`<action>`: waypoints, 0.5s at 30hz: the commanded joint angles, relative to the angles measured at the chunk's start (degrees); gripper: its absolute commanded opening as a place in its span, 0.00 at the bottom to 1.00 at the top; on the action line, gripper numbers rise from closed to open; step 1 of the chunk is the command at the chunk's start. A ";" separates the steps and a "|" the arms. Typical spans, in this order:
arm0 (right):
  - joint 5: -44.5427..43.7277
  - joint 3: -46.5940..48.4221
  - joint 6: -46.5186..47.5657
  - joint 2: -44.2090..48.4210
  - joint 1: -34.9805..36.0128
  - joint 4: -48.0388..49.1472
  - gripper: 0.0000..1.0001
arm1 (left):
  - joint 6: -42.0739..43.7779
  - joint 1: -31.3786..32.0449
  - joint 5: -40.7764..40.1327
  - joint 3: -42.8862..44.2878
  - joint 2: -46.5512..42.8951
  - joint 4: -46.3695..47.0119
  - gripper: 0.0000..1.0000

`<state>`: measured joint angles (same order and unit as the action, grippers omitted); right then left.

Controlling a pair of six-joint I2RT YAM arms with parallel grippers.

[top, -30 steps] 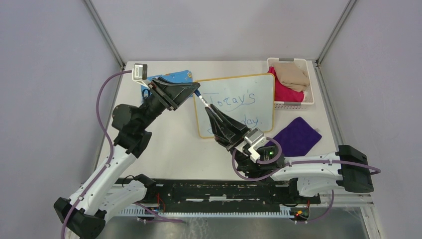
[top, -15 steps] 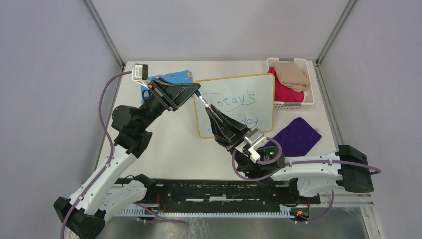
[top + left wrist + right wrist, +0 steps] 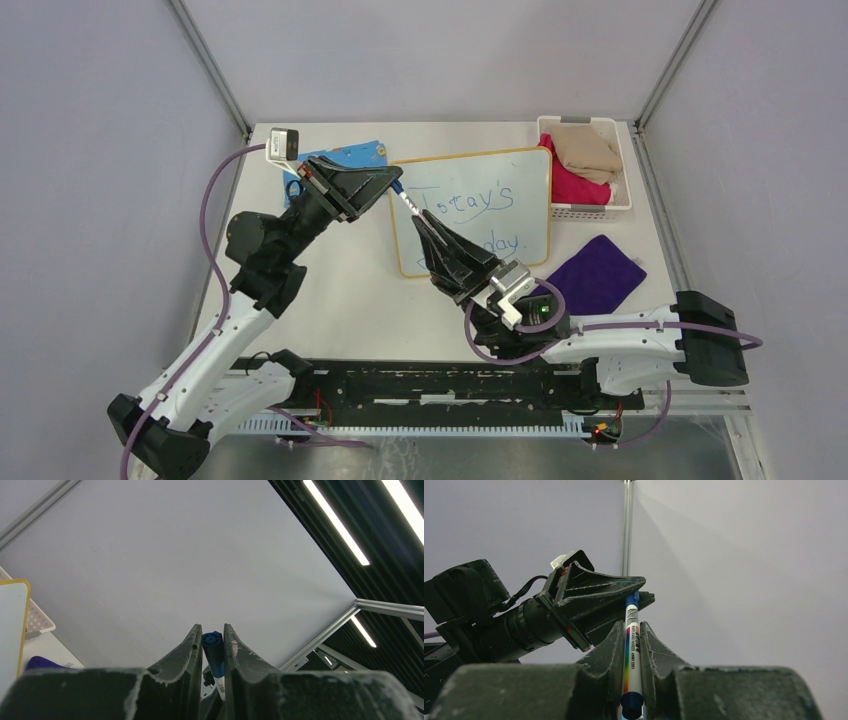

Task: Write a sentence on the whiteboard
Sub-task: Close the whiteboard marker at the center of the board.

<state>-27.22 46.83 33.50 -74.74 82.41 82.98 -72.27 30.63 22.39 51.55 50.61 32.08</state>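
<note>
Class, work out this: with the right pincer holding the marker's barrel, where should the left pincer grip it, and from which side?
Its free blue end, sticking out past the right pincer. The left pincer should come from the far left, fingers either side of that slim round end, since the marker points that way.

This is a robotics lab test cell. Plain grey panels [image 3: 430, 55] set in aluminium framing [image 3: 205, 65] wall in a white bench [image 3: 340, 300]. A left arm [image 3: 240, 320] and a right arm [image 3: 620, 345] are bolted to a black rail [image 3: 440, 385] at its near edge, trailing purple cables [image 3: 201, 210]. Overhead, strip lights [image 3: 332, 522] cross a dark industrial ceiling.
</note>
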 commanded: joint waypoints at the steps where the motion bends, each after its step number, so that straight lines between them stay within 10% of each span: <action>1: -2.28 2.81 1.17 -1.00 0.16 0.78 0.00 | -1.52 1.53 0.92 0.09 -0.80 3.41 0.02; 15: -2.29 4.83 1.12 -2.79 -0.38 0.34 0.00 | 0.97 5.19 0.62 0.00 -2.77 -2.19 0.02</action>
<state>-28.32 48.66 34.52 -76.44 82.61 83.88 -72.25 33.26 16.75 51.46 49.36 30.09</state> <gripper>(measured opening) 0.174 0.249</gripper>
